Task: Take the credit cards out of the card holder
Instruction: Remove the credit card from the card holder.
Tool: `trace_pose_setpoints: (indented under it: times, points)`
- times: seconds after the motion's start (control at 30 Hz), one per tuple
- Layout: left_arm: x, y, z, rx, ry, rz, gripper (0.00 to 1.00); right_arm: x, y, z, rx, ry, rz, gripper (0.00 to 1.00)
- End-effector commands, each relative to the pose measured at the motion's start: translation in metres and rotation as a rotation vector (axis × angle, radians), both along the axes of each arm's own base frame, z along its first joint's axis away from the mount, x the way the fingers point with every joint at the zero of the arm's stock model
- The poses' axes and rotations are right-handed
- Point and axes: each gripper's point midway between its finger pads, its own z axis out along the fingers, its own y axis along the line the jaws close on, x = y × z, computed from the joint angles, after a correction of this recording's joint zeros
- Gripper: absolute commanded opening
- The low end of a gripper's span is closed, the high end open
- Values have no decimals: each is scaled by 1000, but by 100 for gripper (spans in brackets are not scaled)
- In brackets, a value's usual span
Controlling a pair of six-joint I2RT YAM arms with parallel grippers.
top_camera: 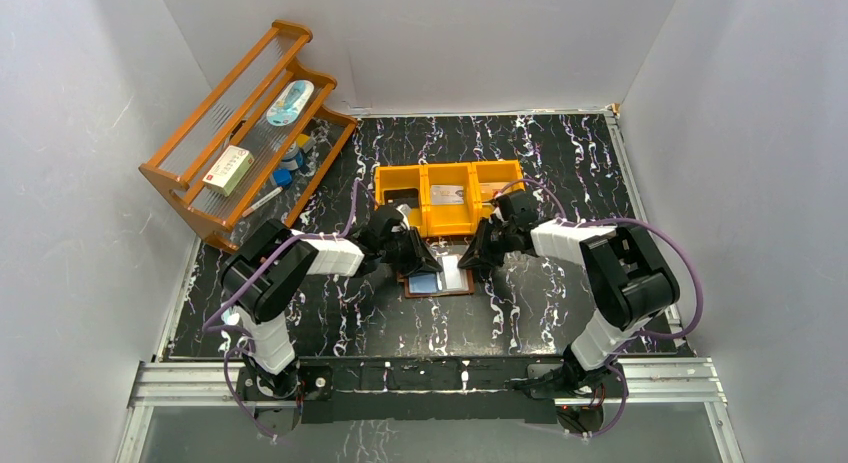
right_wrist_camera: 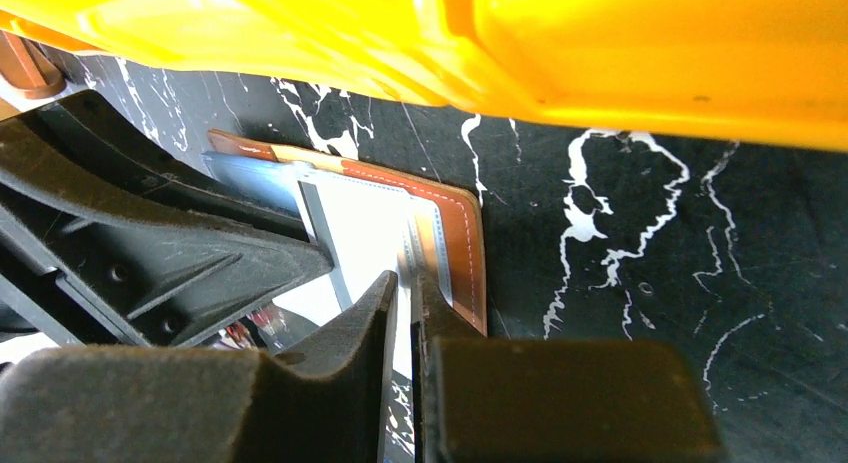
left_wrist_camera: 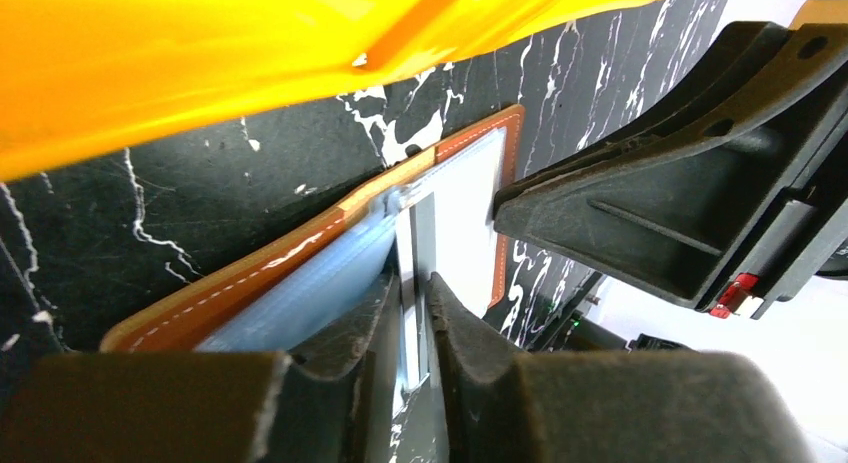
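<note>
Pinching at the fold: the left gripper has its fingers nearly pressed together on the thin edge of a grey card rising between them from the open card holder; blue clear pockets lie left of those fingers, a white panel past their tips; the right gripper, fingers all but touching, nips a thin sleeve edge by the holder's stitched right border; each gripper's body crowds the other's flank; the orange bin looms just beyond both sets of fingertips on the marbled table; a wooden rack sits well off left.
</note>
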Motion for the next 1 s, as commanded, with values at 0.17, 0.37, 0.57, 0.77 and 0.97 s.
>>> trace_pose_setpoints:
  times: [0.17,0.37,0.57,0.77,0.97]
  points:
    - [-11,-5,-14,-9,40,-10,0,-35,-11,-26,-53,94,12,18]
    - [-13,14,-11,48,18,7,0,-26,-17,-25,-99,73,-22,20]
    - [-19,28,-12,91,-2,-10,0,-20,-17,-21,-99,58,-30,21]
    - [-21,33,-11,116,-14,-20,0,-19,-17,-19,-99,56,-25,21]
    - [-19,39,-6,156,-38,-28,0,-16,-16,-16,-91,49,-23,21]
